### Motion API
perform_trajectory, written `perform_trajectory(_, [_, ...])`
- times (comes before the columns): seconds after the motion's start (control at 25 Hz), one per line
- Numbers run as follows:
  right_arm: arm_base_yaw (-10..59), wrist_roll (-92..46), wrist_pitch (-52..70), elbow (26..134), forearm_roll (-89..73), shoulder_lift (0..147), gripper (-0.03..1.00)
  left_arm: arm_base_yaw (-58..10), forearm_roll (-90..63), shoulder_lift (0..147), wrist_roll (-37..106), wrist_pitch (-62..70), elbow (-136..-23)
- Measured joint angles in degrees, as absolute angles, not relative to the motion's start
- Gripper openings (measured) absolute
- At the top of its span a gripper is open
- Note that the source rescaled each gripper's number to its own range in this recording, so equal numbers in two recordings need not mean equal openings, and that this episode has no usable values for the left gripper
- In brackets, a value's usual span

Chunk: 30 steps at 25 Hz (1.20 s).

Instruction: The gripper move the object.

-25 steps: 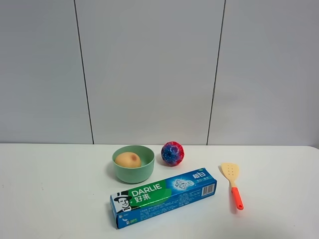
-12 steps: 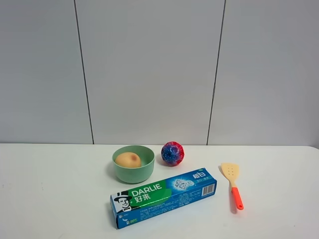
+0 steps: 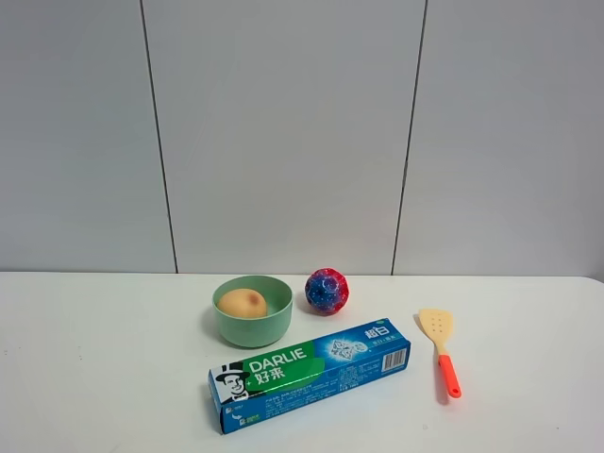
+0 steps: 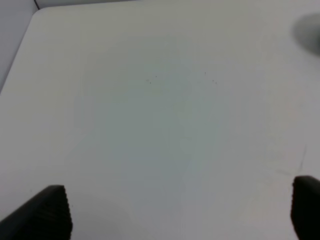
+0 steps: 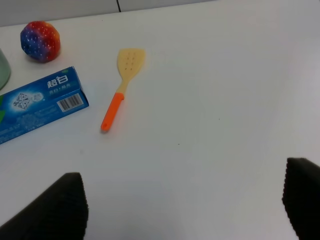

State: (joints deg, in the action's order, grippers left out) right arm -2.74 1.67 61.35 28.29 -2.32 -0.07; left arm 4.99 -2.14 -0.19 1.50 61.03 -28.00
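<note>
Currently both grippers' fingers (image 5: 70,200) are spread wide, holding nothing, well away from the peach-coloured fruit (image 3: 243,303). It sits in the green bowl (image 3: 274,328), so the fingers should descend from above, clearing the rim.

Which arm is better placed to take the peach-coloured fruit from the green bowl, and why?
Probably the right. The right gripper, open, already faces the toothpaste box and speckled ball beside the bowl holding the fruit; the left gripper sees only bare table.
</note>
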Motion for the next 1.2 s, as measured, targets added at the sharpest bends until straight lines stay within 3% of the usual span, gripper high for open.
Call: perform_trajectory(1.2, [-2.74, 2.01, 61.35, 28.29, -2.26, -0.07, 0.91, 4.99, -2.14, -0.19, 1.50, 61.03, -28.00])
